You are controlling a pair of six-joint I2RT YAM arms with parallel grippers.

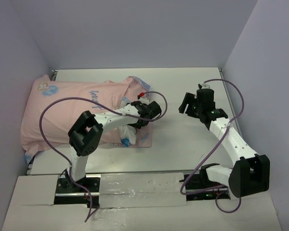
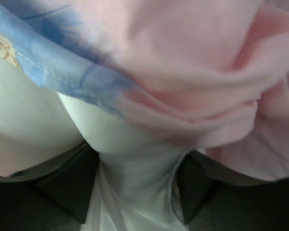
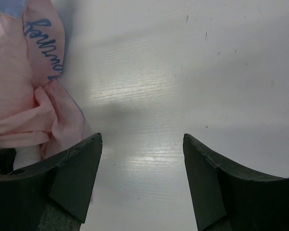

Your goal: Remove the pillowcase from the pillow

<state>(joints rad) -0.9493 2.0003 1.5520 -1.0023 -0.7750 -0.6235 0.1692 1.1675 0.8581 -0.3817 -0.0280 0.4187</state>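
The pillowcase (image 1: pixel 67 110), pale pink side up with blue script, lies at the table's left and still covers most of the pillow. At its open right end, white pillow (image 2: pixel 130 139) fabric bulges out under the pink and blue hem (image 2: pixel 86 82). My left gripper (image 1: pixel 134 124) (image 2: pixel 137 185) is pushed into that opening. A gathered fold of the white pillow fabric lies between its closing dark fingers (image 2: pixel 72 187), not yet pinched. My right gripper (image 1: pixel 188 103) (image 3: pixel 142 144) hovers open over bare table to the right of the pillowcase's edge (image 3: pixel 29 96), holding nothing.
Grey walls close in the white table (image 1: pixel 183 134) at the back and on both sides. The left arm's purple cable (image 1: pixel 53 110) loops over the pillowcase. The right arm's cable (image 1: pixel 238 103) arcs near the right wall.
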